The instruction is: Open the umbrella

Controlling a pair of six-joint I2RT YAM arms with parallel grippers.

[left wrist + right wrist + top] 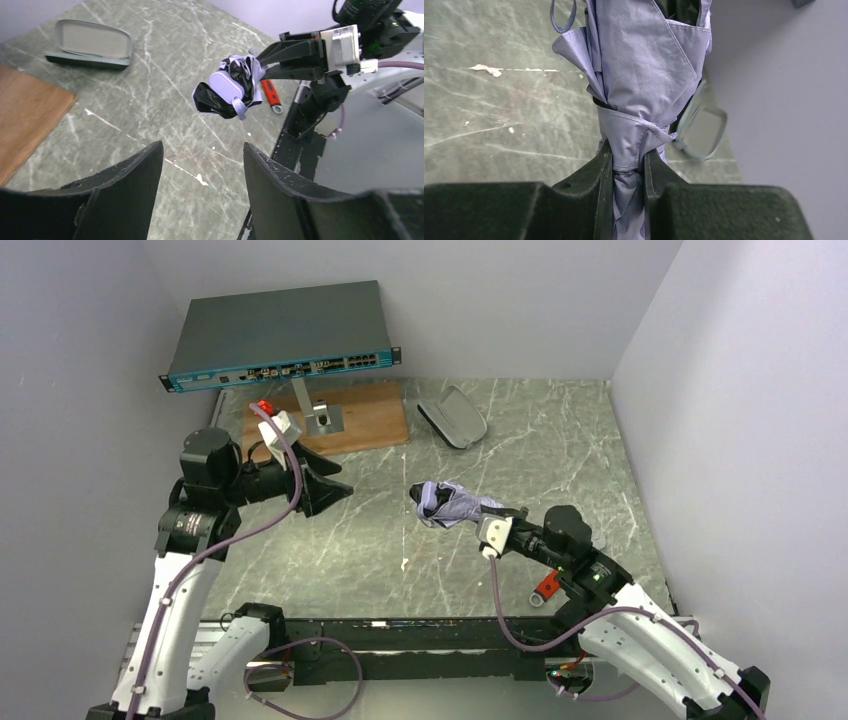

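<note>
The folded umbrella (452,504), lavender cloth with black inner folds, hangs above the middle of the table. My right gripper (497,520) is shut on its bunched canopy end (629,150). The umbrella's small lavender handle (226,86) with its strap points toward my left arm. My left gripper (343,489) is open with nothing between its fingers (142,172), a short way left of the umbrella and apart from it, facing the handle.
A grey oval pouch (452,421) with black edging lies at the back centre. A wooden board (350,420) with a metal stand sits at the back left under a network switch (280,335). An orange tool (546,586) lies by the right arm.
</note>
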